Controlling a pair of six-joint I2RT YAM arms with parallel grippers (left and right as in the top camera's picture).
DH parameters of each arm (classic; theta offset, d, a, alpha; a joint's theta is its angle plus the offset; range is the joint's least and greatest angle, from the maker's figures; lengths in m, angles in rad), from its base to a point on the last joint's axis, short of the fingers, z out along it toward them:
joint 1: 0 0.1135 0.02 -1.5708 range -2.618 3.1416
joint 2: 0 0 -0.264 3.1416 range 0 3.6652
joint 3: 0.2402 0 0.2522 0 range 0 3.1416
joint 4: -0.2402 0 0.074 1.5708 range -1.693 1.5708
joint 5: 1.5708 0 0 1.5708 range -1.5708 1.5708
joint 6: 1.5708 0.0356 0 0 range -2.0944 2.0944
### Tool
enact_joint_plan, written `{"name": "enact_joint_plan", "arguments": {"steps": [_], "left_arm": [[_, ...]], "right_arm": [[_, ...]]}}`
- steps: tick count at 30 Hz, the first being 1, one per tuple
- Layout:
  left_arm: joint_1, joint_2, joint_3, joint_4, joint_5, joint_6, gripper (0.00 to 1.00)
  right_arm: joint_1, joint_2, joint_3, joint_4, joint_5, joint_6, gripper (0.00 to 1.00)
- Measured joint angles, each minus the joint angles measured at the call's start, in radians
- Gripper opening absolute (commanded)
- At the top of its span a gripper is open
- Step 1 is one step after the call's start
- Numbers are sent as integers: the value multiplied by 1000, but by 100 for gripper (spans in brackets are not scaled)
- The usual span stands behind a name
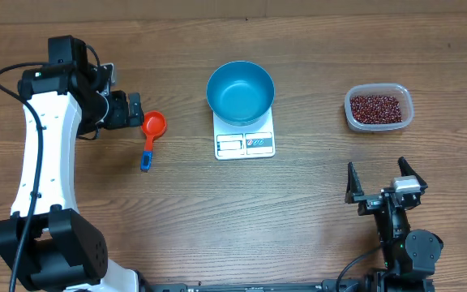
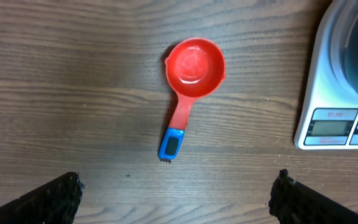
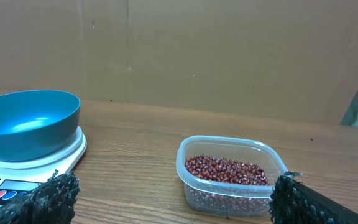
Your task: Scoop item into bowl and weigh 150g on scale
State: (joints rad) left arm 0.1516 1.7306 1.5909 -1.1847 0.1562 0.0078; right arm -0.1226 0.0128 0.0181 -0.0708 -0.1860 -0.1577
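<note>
The empty blue bowl (image 1: 241, 92) stands on the white scale (image 1: 245, 144) at mid-table; both also show in the right wrist view, bowl (image 3: 27, 124) on scale (image 3: 42, 165). The item, dark red beans (image 1: 375, 106), fills a clear tub (image 1: 404, 115) at the right. A red scoop (image 1: 152, 126) with a blue handle tip lies left of the scale. My left gripper (image 1: 134, 109) hovers open just left of the scoop (image 2: 194, 62), which lies ahead of its spread fingers. My right gripper (image 1: 377, 174) is open near the front edge, facing the beans (image 3: 225, 169).
The clear tub (image 3: 229, 180) stands on bare wood well to the right of the scale. The scale's display (image 2: 331, 127) faces the front of the table. A brown wall backs the table's far edge.
</note>
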Motion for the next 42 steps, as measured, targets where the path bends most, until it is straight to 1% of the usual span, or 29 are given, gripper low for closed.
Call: {"name": "enact_joint_plan", "arguments": {"steps": [16,30,42], "left_arm": [[0,14,-1,109,-19,22,100],[0,186,-1,109,-19,22,100],[0,256,-1,121,-19,22,100]], "right_arm": [[0,0,0,0,0,0,100],[0,0,0,1,0,0,100],[0,0,0,0,0,0,100]]}}
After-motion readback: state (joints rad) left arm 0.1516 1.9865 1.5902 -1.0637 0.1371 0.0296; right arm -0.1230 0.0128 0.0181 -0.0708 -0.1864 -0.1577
